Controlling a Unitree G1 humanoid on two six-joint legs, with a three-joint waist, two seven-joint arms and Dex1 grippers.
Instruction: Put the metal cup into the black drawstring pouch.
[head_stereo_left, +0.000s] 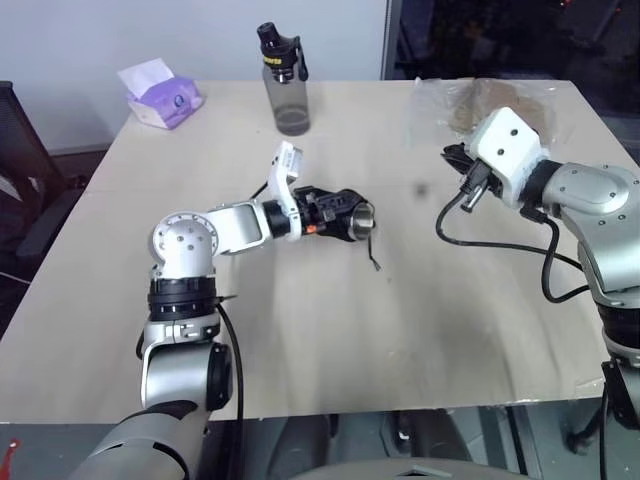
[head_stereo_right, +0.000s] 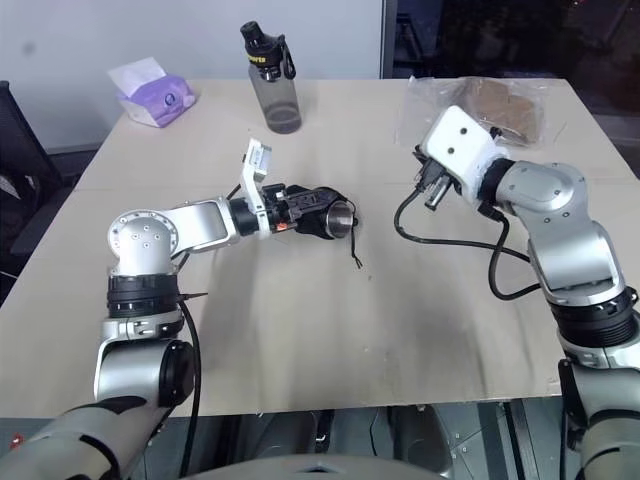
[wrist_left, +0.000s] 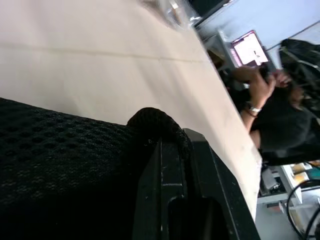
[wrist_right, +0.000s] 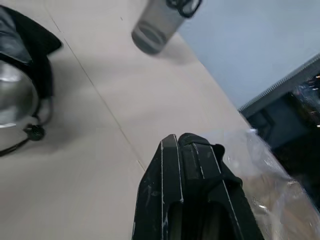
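Left of the water bottle, at the table's far edge, sits a purple tissue pack. Nearer than the bottle, the left gripper is clamped on the black drawstring pouch, held above the tabletop; its fingertips are buried in fabric. The metal cup sits inside the pouch, only its rim showing. Right of the bottle, the right gripper is closed and empty, mostly hidden behind its wrist housing, before a clear plastic bag.
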